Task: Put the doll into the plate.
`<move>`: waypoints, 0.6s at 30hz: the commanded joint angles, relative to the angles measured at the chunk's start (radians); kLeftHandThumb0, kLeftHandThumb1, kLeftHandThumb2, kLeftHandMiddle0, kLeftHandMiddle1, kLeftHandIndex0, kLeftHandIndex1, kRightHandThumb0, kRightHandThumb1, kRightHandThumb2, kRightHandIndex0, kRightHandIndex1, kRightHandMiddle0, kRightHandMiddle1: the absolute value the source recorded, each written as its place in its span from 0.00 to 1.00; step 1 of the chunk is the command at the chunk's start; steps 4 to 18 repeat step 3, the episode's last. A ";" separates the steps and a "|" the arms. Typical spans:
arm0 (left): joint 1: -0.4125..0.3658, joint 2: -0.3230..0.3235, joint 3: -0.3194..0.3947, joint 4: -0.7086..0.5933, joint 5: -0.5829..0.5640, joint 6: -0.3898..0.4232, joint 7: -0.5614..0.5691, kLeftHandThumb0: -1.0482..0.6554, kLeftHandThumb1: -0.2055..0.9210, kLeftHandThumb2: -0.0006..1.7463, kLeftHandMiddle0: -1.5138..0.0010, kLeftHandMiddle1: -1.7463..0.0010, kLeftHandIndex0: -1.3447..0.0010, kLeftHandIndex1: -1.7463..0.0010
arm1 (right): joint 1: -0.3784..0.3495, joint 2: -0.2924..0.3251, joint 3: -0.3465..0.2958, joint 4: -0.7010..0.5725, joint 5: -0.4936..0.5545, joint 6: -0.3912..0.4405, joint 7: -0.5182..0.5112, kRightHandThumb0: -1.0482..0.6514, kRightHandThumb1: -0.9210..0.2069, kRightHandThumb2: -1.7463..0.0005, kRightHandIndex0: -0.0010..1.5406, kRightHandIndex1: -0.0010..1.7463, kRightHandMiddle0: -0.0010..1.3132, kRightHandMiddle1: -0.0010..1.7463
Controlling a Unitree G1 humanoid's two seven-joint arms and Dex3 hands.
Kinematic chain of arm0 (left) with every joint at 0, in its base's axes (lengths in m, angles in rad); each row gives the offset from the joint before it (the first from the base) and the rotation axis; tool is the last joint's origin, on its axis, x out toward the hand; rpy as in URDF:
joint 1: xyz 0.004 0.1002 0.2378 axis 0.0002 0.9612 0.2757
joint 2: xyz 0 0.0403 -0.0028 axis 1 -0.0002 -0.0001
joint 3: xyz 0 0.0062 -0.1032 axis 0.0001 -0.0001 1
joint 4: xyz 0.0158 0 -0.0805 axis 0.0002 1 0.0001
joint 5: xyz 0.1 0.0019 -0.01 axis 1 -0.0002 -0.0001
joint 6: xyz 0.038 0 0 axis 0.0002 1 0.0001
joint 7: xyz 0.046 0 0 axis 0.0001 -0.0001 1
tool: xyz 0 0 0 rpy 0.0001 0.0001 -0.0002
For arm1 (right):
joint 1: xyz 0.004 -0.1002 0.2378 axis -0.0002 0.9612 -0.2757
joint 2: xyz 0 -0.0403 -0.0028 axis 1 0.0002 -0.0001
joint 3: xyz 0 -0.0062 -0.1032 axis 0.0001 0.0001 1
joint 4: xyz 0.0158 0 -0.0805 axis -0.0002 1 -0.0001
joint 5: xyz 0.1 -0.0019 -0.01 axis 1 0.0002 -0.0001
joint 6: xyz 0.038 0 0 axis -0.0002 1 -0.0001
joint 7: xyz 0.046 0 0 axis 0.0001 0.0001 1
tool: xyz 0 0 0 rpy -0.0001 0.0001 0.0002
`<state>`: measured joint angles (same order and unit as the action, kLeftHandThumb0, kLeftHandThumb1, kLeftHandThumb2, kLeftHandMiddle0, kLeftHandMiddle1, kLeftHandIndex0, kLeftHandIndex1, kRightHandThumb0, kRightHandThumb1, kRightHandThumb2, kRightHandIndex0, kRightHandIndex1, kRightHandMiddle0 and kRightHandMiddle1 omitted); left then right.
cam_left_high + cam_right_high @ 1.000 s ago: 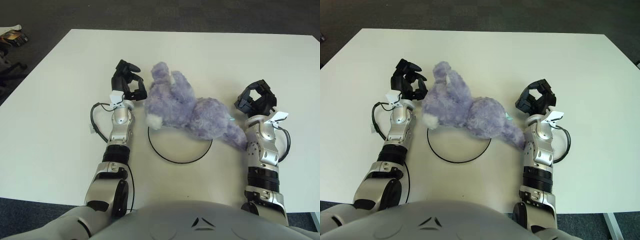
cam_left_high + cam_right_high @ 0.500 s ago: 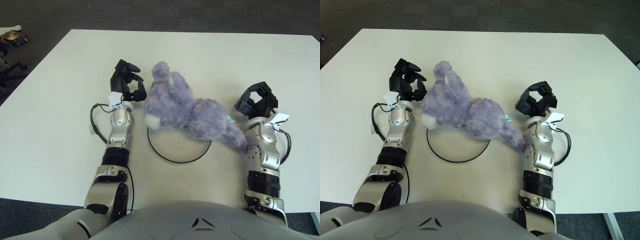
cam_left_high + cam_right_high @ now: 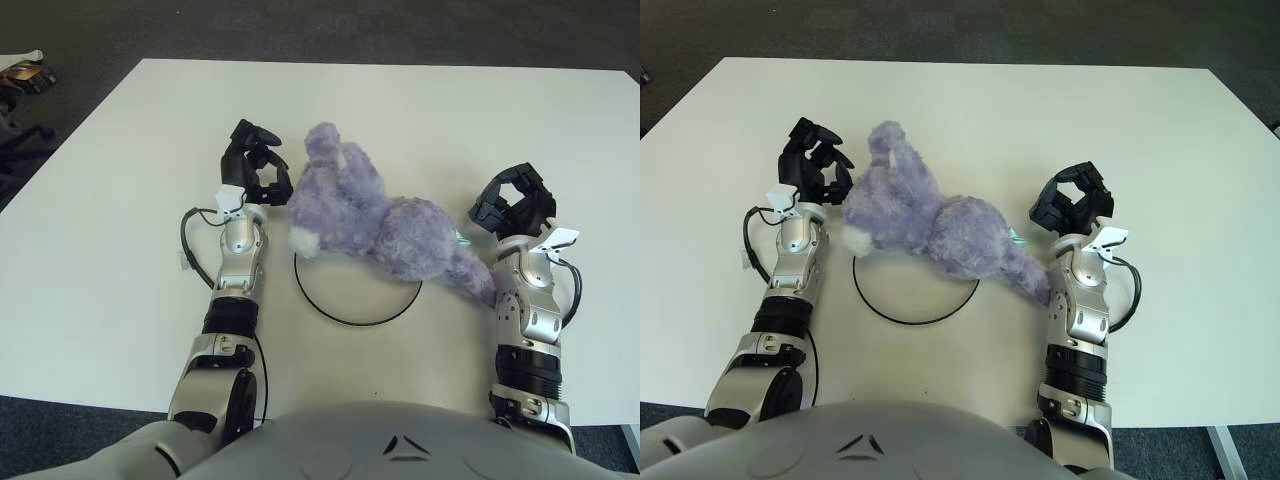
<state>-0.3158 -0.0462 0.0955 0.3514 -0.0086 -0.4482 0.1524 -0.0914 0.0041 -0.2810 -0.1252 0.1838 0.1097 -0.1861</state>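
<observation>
A purple plush doll [image 3: 375, 215] lies across the far half of the white plate, whose black rim [image 3: 340, 320] shows in front of it. The doll's head sticks out past the rim at the far left. One leg [image 3: 470, 275] trails off to the right, close to my right forearm. My left hand [image 3: 255, 172] hovers just left of the doll's head, its fingers loosely curved and holding nothing. My right hand [image 3: 515, 205] is to the right of the doll's body with a gap between them, its fingers loosely curved around nothing.
The white table [image 3: 420, 110] runs well beyond the doll, with dark carpet [image 3: 300, 25] past its far edge. A black cable [image 3: 190, 240] loops beside my left forearm. Some small objects [image 3: 25, 72] lie on the floor at the far left.
My left hand has eased slightly left, away from the doll's head. My right forearm has drawn back a little. The doll has hardly shifted on the plate.
</observation>
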 commanded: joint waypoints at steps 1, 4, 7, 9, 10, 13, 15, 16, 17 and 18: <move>0.066 -0.009 -0.001 0.007 -0.006 0.028 -0.007 0.61 0.11 1.00 0.38 0.00 0.47 0.06 | 0.016 0.006 0.002 -0.024 0.001 0.021 -0.005 0.32 0.59 0.20 0.82 1.00 0.51 1.00; 0.070 -0.010 -0.002 -0.003 -0.006 0.038 -0.007 0.61 0.11 1.00 0.38 0.00 0.47 0.06 | 0.016 0.007 0.001 -0.030 0.000 0.029 -0.009 0.32 0.59 0.20 0.82 1.00 0.51 1.00; 0.070 -0.010 -0.002 -0.003 -0.006 0.038 -0.007 0.61 0.11 1.00 0.38 0.00 0.47 0.06 | 0.016 0.007 0.001 -0.030 0.000 0.029 -0.009 0.32 0.59 0.20 0.82 1.00 0.51 1.00; 0.070 -0.010 -0.002 -0.003 -0.006 0.038 -0.007 0.61 0.11 1.00 0.38 0.00 0.47 0.06 | 0.016 0.007 0.001 -0.030 0.000 0.029 -0.009 0.32 0.59 0.20 0.82 1.00 0.51 1.00; 0.070 -0.010 -0.002 -0.003 -0.006 0.038 -0.007 0.61 0.11 1.00 0.38 0.00 0.47 0.06 | 0.016 0.007 0.001 -0.030 0.000 0.029 -0.009 0.32 0.59 0.20 0.82 1.00 0.51 1.00; 0.070 -0.010 -0.002 -0.003 -0.006 0.038 -0.007 0.61 0.11 1.00 0.38 0.00 0.47 0.06 | 0.016 0.007 0.001 -0.030 0.000 0.029 -0.009 0.32 0.59 0.20 0.82 1.00 0.51 1.00; 0.070 -0.010 -0.002 -0.003 -0.006 0.038 -0.007 0.61 0.11 1.00 0.38 0.00 0.47 0.06 | 0.016 0.007 0.001 -0.030 0.000 0.029 -0.009 0.32 0.59 0.20 0.82 1.00 0.51 1.00; 0.070 -0.010 -0.002 -0.003 -0.006 0.038 -0.007 0.61 0.11 1.00 0.38 0.00 0.47 0.06 | 0.016 0.007 0.001 -0.030 0.000 0.029 -0.009 0.32 0.59 0.20 0.82 1.00 0.51 1.00; 0.070 -0.010 -0.002 -0.003 -0.006 0.038 -0.007 0.61 0.11 1.00 0.38 0.00 0.47 0.06 | 0.016 0.007 0.001 -0.030 0.000 0.029 -0.009 0.32 0.59 0.20 0.82 1.00 0.51 1.00; 0.070 -0.010 -0.002 -0.003 -0.006 0.038 -0.007 0.61 0.11 1.00 0.38 0.00 0.47 0.06 | 0.016 0.007 0.001 -0.030 0.000 0.029 -0.009 0.32 0.59 0.20 0.82 1.00 0.51 1.00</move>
